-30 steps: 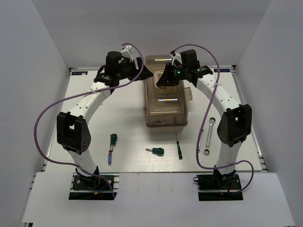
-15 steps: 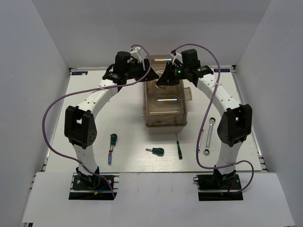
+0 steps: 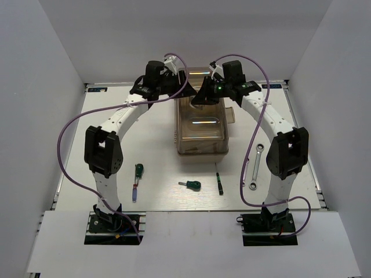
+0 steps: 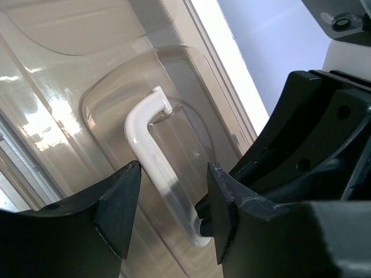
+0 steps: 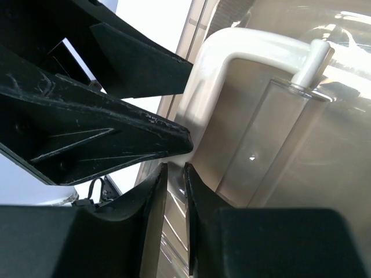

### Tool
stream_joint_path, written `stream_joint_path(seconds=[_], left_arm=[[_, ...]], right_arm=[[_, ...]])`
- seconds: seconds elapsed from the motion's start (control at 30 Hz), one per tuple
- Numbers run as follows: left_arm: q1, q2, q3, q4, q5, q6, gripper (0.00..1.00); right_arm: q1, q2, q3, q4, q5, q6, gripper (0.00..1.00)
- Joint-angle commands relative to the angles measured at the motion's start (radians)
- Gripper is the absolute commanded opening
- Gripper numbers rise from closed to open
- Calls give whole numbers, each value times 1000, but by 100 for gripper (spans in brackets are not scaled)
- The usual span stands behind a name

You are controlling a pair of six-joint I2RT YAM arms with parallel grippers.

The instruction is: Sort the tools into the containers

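The beige toolbox [image 3: 200, 136] with its translucent brown lid stands closed at the table's middle back. My right gripper [image 3: 206, 96] is over the lid, and in the right wrist view [image 5: 174, 191] its jaws are pinched on one end of the white handle [image 5: 200, 81]. My left gripper [image 3: 178, 87] is open and straddles the same handle [image 4: 152, 156], fingers either side without touching. On the table lie the green-and-red screwdriver [image 3: 137, 179], the stubby green screwdriver [image 3: 190, 185], the thin black-green screwdriver [image 3: 219, 182] and one silver wrench [image 3: 255, 165]. The second wrench lies just left of the first.
The two grippers are very close together above the lid; the right gripper's black body [image 4: 313, 133] fills the right of the left wrist view. White walls enclose the table on three sides.
My left arm has swung right, from beside the toolbox to over its lid, bringing its open jaws around the handle. The right arm and the tools have not moved.
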Motion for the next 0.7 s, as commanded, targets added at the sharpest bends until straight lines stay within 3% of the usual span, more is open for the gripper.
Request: stream_joint_path(seconds=[0.0,0.2,0.33,0.37,0.67], left_arm=[[-9,6,43,-50,7,3,59],[-18,51,91,-73,26,3,49],[-27,69,109,-91,36,3,45],[-27,69,109,-91,36,3,43],[-36,97,137,-102,36,-6,35]], right_arm=[[6,-30,0,99,-61,28,22],[-6,-43,-16,113,-66,20,26],[-20,-65,-29,98,-55,-24,39],[-21,-88,-32,87,-50,-36,47],[-122,-326,-127,-124,106,-337,54]])
